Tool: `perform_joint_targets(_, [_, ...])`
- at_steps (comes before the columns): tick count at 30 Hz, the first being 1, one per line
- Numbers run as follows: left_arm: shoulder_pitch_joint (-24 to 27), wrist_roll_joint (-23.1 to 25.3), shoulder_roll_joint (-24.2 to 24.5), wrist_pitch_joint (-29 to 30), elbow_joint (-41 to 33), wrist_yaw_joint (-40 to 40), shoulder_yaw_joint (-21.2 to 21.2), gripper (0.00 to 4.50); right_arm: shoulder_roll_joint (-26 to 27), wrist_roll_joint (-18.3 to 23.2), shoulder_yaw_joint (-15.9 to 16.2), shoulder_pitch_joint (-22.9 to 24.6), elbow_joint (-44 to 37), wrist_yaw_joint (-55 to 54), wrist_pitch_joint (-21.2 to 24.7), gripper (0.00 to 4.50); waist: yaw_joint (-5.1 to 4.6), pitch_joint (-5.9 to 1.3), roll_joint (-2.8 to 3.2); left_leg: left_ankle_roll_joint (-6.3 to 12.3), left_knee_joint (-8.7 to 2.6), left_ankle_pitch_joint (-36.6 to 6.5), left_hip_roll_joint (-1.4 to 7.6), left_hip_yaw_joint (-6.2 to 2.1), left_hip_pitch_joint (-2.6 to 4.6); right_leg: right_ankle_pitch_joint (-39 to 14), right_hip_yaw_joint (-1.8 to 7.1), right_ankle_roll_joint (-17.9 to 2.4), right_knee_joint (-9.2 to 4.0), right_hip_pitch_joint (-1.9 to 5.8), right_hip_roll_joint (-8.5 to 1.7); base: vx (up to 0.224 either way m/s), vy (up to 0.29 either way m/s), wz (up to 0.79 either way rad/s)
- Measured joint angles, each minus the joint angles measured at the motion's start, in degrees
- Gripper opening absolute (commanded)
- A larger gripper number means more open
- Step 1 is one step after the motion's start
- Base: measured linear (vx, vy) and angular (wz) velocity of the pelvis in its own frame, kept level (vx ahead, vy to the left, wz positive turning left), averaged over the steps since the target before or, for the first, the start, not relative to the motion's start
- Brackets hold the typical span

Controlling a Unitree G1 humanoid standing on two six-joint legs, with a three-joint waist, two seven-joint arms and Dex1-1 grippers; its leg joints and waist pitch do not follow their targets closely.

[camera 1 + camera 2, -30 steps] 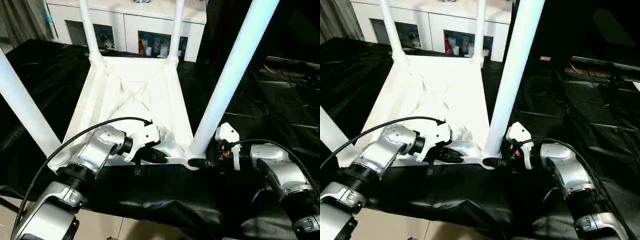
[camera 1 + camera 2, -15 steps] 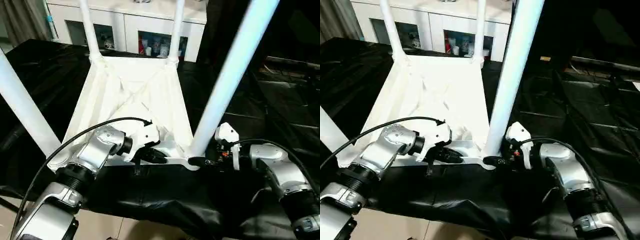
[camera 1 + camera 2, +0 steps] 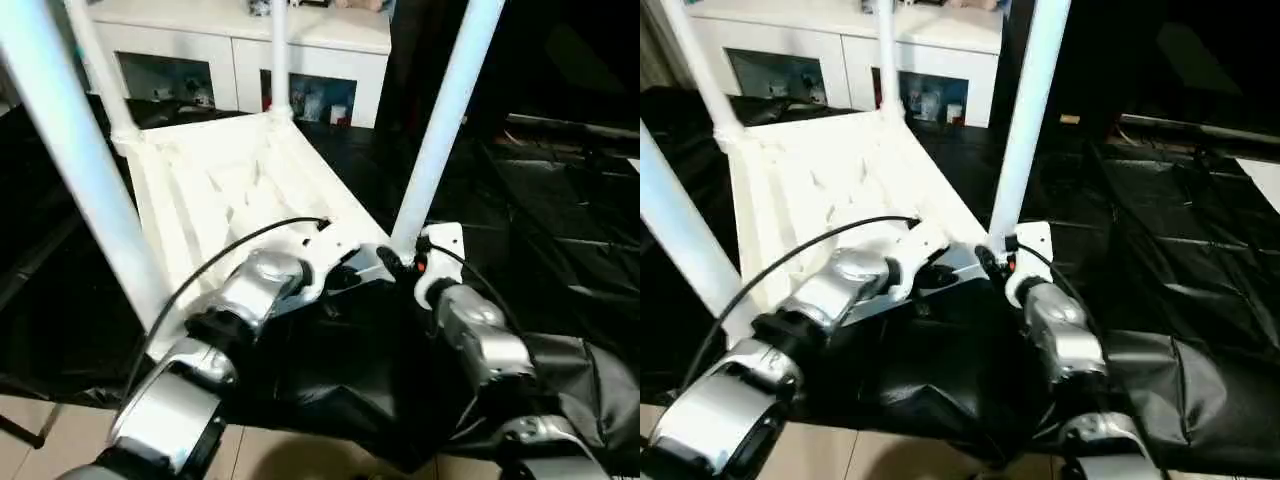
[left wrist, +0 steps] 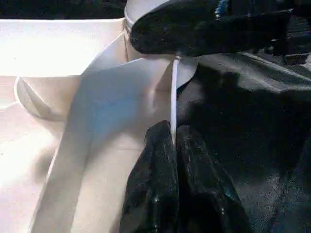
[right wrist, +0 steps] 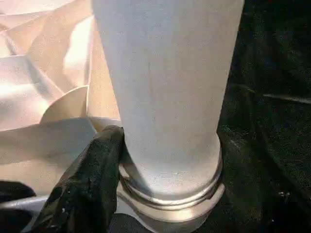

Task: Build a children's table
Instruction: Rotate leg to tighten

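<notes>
White cabinet (image 3: 240, 50) beyond upturned children's table (image 3: 220, 180); left jaws pinching its rim, right jaws around a leg (image 5: 165, 87).

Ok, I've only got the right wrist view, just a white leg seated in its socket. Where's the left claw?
Observer: The left claw is shut on the thin near edge of the tabletop, right beside that leg.
Operator: And the other legs, are they in?
Observer: Yes, the other three legs also stand in their corner sockets.
Operator: Which way up is the top?
Observer: Ribbed underside up, lying on the black-draped work table.
</notes>
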Motion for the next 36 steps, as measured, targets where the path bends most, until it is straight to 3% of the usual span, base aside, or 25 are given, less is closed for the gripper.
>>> perform_joint_targets(5, [-0.1, 1.1, 0.2, -2.4, 0.8, -0.4, -0.2, 0.0, 0.1, 0.0, -0.5, -0.1, 0.6, 1.4, -1.0, 2.6, 0.04, 0.01, 0.01, 0.0, -0.09, 0.0, 0.01, -0.01, -0.03, 0.0, -0.03, 0.0, 0.01, -0.04, 0.0, 0.0, 0.0, 0.0])
perform_joint_targets(8, [0.0, 1.4, 1.2, -4.3, 0.9, -2.2, -0.9, 0.0, -2.1, 1.0, -0.5, 1.4, -0.8, 6.0, -1.1, 3.3, 0.37, 0.02, 0.02, 0.01, -0.27, 0.0, 0.01, 0.0, -0.05, 0.0, -0.03, 0.0, 0.01, -0.04, 0.0, 0.0, 0.0, 0.0])
perform_joint_targets(12, [0.6, 1.4, 3.4, -6.9, 0.3, -4.9, -1.3, 0.0, -5.4, 2.8, 1.0, 2.7, -6.3, 14.3, -1.1, 3.57, 0.45, 0.05, -0.01, 0.01, -0.33, 0.0, 0.06, -0.03, -0.08, 0.2, -0.1, 0.0, 0.04, -0.06, 0.04, 0.0, 0.0, 0.0])
perform_joint_targets(18, [3.8, 0.4, 7.0, -7.2, -6.0, -14.4, -2.1, 0.0, -18.6, 4.6, 5.7, 5.5, -13.6, 36.0, 2.7, 4.11, 1.42, 0.04, 0.05, 0.01, -0.36, 0.0, 0.07, -0.01, -0.05, 0.2, -0.06, 0.0, 0.03, -0.01, 0.02, 0.0, 0.0, 0.0])
perform_joint_targets(22, [6.0, -1.7, 10.8, -6.8, -10.4, -22.0, -2.4, 0.0, -22.9, 4.6, 9.1, 6.3, -13.7, 46.1, 3.3, 4.11, 1.57, 0.07, 0.09, 0.01, -0.37, 0.0, 0.09, 0.0, -0.14, 0.4, -0.07, -0.2, 0.08, -0.13, 0.02, 0.0, 0.0, 0.0])
perform_joint_targets(25, [6.8, -2.0, 11.7, -7.2, -12.2, -26.2, -2.9, 0.0, -23.2, 4.6, 9.9, 6.2, -13.7, 48.7, 3.3, 4.11, 2.13, 0.07, 0.09, 0.01, -0.33, 0.0, 0.09, 0.04, -0.2, 0.3, -0.04, -0.2, 0.06, -0.11, -0.02, 0.0, 0.0, 0.0])
perform_joint_targets(29, [7.7, -2.1, 11.8, -6.5, -14.6, -28.5, -3.7, 0.0, -23.1, 4.6, 11.3, 5.4, -13.7, 50.2, 3.3, 4.11, 3.08, 0.11, 0.16, 0.03, -0.25, 0.0, 0.08, 0.17, -0.23, 0.3, 0.02, -0.2, 0.04, -0.12, -0.07, 0.0, 0.0, 0.0])
perform_joint_targets(33, [8.7, -2.4, 12.7, -6.0, -16.4, -29.0, -3.7, 0.0, -22.7, 4.4, 11.7, 5.0, -13.6, 50.5, 3.3, 4.11, 3.07, 0.11, 0.16, 0.03, -0.26, 0.0, 0.1, 0.18, -0.19, 0.2, 0.03, -0.1, 0.05, -0.13, -0.05, 0.0, 0.0, 0.0])
perform_joint_targets(36, [8.8, -2.6, 12.9, -5.4, -16.7, -29.3, -3.6, 0.0, -22.7, 3.8, 12.3, 5.0, -13.2, 51.3, 3.1, 3.84, 3.02, 0.12, 0.17, 0.03, -0.27, 0.0, 0.13, 0.18, -0.15, 0.2, 0.04, -0.1, 0.07, -0.11, -0.01, 0.0, 0.0, 0.0])
